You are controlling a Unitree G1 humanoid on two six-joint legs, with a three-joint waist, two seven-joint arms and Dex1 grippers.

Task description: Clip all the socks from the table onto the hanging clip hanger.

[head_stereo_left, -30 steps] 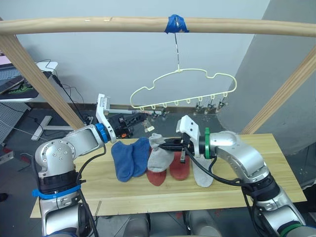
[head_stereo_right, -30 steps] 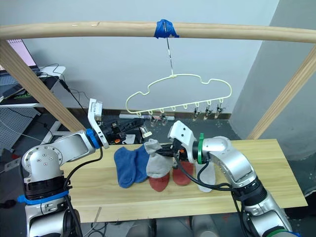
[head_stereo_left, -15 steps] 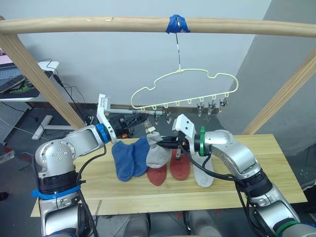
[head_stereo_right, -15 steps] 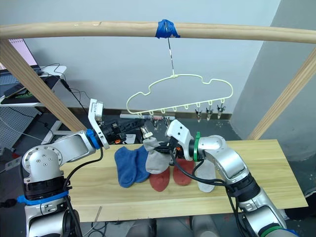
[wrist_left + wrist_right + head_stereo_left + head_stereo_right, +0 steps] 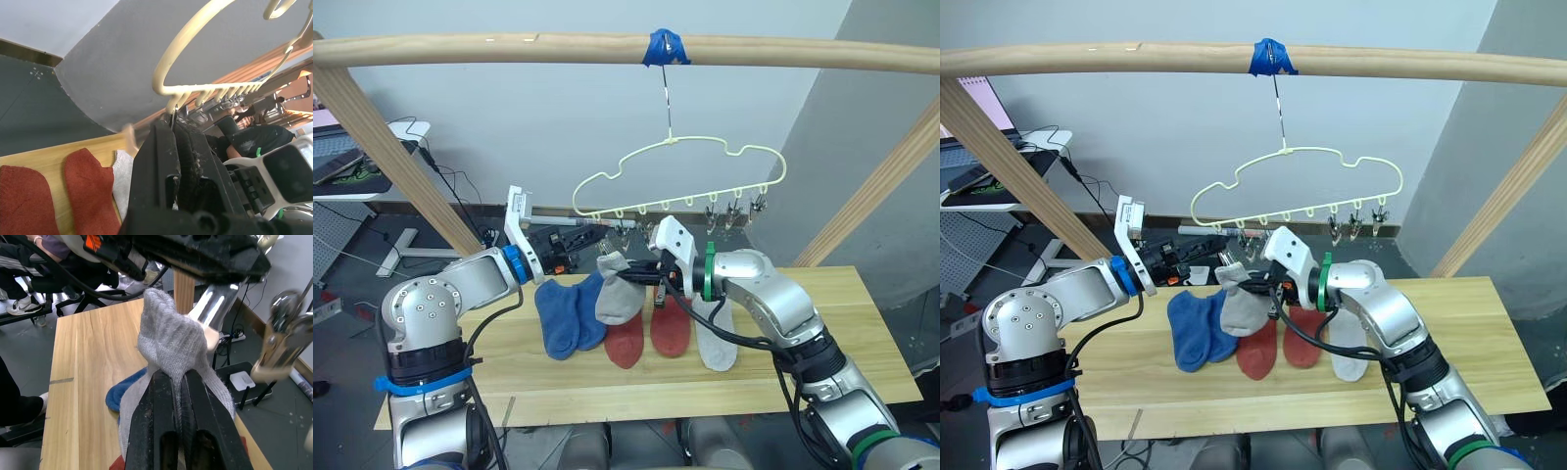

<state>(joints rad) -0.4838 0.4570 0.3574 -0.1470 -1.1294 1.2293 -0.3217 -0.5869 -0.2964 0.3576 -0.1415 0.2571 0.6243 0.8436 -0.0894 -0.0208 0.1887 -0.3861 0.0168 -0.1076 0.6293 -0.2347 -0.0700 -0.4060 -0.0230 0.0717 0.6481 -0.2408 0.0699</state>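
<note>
Right wrist view: grey sock (image 5: pixel 171 340) pinched between jaws.

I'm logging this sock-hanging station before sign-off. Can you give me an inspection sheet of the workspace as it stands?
Surface: wooden table, bare around the socks.
Job's things: two blue socks, two rust-red socks and one grey sock lie on the table; a second grey sock is lifted. Clip hanger hangs from the pole, no sock clipped on it.
Clutter: nothing seen.
Grippers: right tool shut on the lifted grey sock; left tool shut on a hanger clip.
Cables: loose cables on the floor behind.
Surroundings: wooden pole frame, grey wall, seated person.
</note>
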